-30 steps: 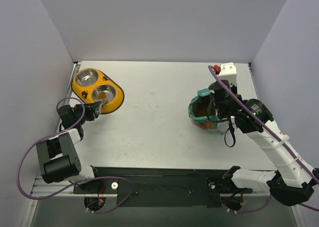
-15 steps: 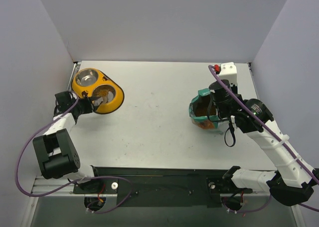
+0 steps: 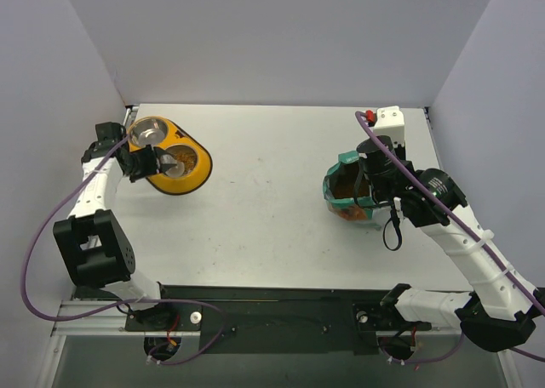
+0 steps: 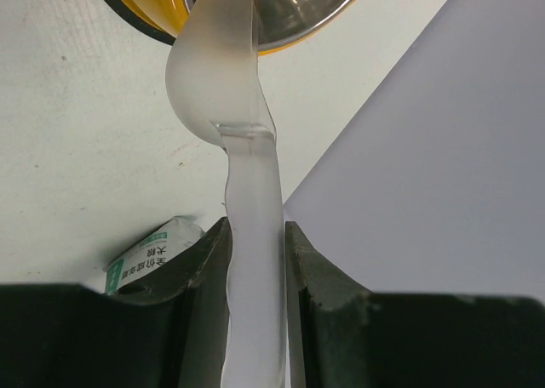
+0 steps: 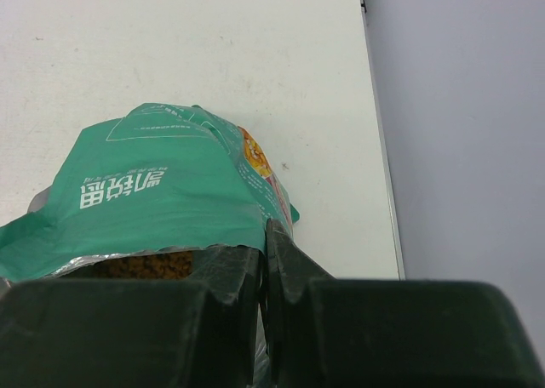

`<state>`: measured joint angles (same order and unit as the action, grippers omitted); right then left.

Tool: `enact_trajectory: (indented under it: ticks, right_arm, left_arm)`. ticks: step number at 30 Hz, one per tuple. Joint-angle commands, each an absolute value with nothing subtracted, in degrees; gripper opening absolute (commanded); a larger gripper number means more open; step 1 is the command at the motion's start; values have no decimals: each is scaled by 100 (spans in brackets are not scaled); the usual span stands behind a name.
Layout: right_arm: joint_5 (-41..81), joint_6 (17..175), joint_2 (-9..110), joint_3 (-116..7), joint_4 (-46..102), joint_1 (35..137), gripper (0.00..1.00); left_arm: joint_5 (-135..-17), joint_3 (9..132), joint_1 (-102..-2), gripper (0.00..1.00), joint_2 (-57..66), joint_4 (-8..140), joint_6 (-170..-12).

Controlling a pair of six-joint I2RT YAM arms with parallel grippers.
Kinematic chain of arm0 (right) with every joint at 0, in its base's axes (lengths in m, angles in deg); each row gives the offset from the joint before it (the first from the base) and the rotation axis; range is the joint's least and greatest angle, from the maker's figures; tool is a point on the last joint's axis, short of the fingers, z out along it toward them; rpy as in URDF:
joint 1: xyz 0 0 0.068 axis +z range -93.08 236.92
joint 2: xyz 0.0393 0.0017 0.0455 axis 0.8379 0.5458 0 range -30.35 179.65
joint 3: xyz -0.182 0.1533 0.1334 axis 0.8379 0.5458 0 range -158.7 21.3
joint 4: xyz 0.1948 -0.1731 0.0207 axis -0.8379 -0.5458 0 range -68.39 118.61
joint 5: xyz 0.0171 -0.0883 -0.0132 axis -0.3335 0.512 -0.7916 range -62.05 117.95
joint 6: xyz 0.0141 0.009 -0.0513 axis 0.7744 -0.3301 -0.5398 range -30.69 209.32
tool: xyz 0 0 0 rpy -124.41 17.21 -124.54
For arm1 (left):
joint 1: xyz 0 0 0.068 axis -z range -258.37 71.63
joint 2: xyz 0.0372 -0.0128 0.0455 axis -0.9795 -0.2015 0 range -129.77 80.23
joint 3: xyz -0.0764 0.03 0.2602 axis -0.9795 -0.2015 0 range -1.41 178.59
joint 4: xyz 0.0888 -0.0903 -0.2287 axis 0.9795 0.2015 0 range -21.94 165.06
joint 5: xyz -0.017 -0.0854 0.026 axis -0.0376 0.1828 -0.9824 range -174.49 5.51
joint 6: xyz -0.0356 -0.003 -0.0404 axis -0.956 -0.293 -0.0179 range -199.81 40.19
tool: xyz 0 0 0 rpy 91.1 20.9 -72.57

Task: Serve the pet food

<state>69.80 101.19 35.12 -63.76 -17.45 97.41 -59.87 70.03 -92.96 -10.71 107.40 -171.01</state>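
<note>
My left gripper (image 3: 146, 164) is shut on the handle of the clear plastic scoop (image 4: 247, 235); the scoop's cup (image 3: 177, 162) hangs over the near steel bowl of the yellow feeder (image 3: 197, 179). Brown kibble (image 3: 186, 162) lies in that bowl. The far bowl (image 3: 150, 133) looks empty. My right gripper (image 3: 368, 186) is shut on the rim of the open teal pouch (image 5: 162, 196), holding it up at the right of the table. Kibble (image 5: 143, 265) shows inside the pouch mouth.
The grey side walls stand close to both arms. A white box with a red button (image 3: 385, 117) sits on my right wrist. A black strip (image 3: 281, 307) runs along the near table edge.
My left arm has moved a little up and back, carrying the scoop from the feeder's near edge to over the near bowl. The right arm and pouch have not moved.
</note>
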Motion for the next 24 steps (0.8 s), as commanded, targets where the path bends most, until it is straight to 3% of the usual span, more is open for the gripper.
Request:
enact_trajectory:
  ticks: [1, 12, 18, 24]
  right_arm:
    - [7550, 9995, 3477, -6440, -1876, 9656, 0]
    - [7515, 10004, 3486, -6457, -1964, 9656, 0]
    - [7146, 10074, 3478, -6493, -2122, 9481, 0]
    - [6839, 10083, 3451, -6440, -2096, 9182, 0]
  left_arm:
    - [-6349, 7672, -9200, 0, -1092, 11561, -17253]
    - [-6480, 8533, -8761, 0, -1215, 11807, -16990]
    - [-6621, 9561, -7638, 0, -1346, 12001, -15919]
    - [-5841, 9861, -6442, 0, -1241, 11360, -15110]
